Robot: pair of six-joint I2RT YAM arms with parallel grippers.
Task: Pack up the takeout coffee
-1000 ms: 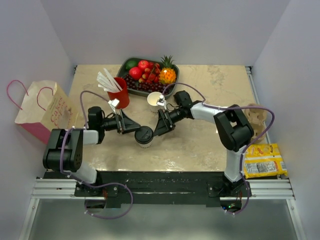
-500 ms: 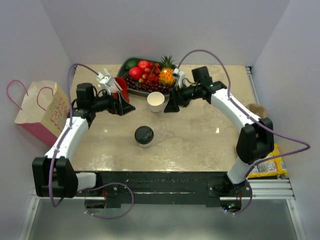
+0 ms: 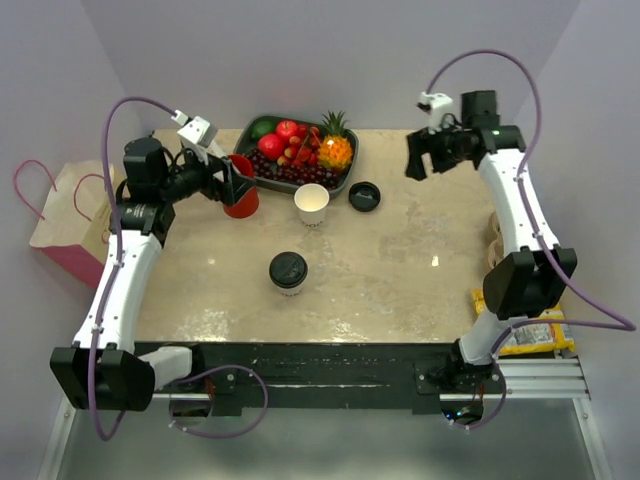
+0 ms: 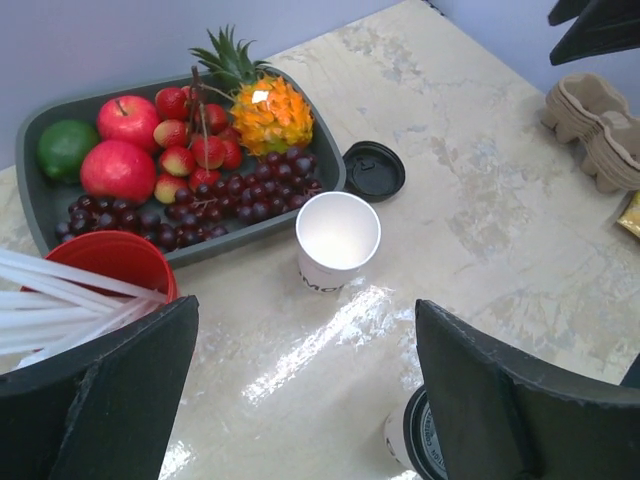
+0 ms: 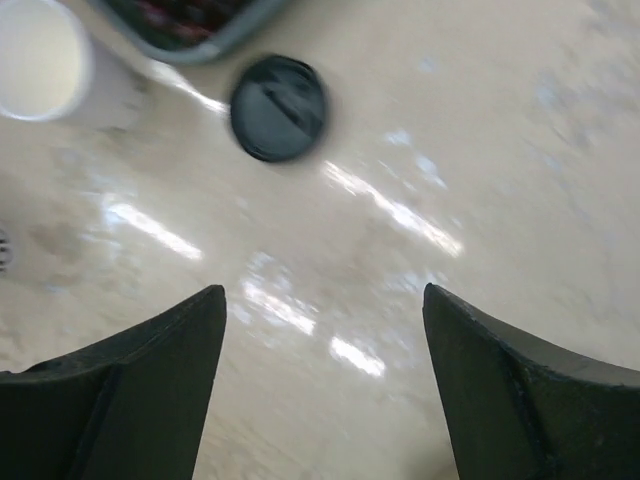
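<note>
Coffee (image 3: 288, 270): centre of surface; probably light, crushable paper, spillable.
Grip: mid-wall, gently.
Left hand (image 4: 300, 400): apart, empty.
Right hand (image 5: 322, 390): apart, empty.

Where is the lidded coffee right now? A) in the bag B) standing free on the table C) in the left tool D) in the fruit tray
B: the coffee stands alone on the table; the left tool and right tool are open, empty and away from it.
</note>
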